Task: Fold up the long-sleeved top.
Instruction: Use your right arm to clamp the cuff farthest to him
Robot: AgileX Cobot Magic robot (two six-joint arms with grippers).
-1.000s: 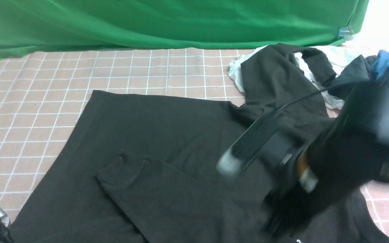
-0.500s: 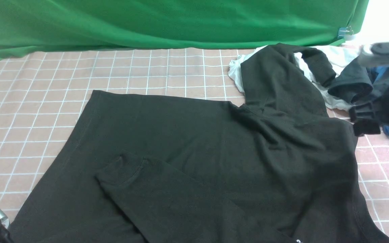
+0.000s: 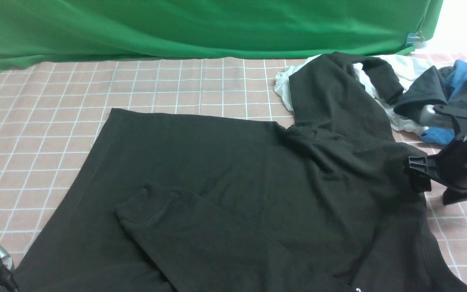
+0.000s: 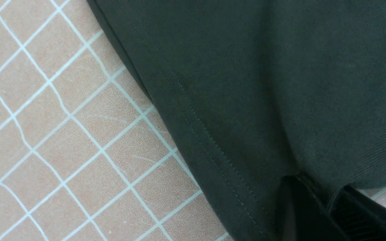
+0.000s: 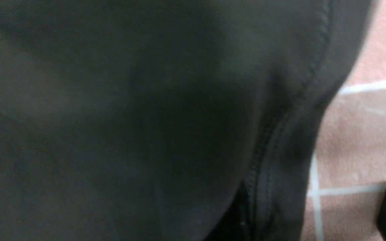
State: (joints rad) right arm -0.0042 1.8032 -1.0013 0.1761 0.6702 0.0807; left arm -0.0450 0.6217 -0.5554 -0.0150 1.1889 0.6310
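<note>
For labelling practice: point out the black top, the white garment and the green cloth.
black top [image 3: 201,162], front view, body panel.
white garment [image 3: 283,87], front view, left end.
green cloth [image 3: 201,28], front view, middle.

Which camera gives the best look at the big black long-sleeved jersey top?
The front view: the black long-sleeved top lies spread almost whole there. The left wrist view shows only its stitched edge; the right wrist view, a blurred seam.

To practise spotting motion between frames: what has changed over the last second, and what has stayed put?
The right gripper swung from over the long-sleeved top out to the far right, then came back to the top's right edge, fingers open, nothing gripped yet. The top, its folded-over sleeve and the white garment behind it did not move.
</note>
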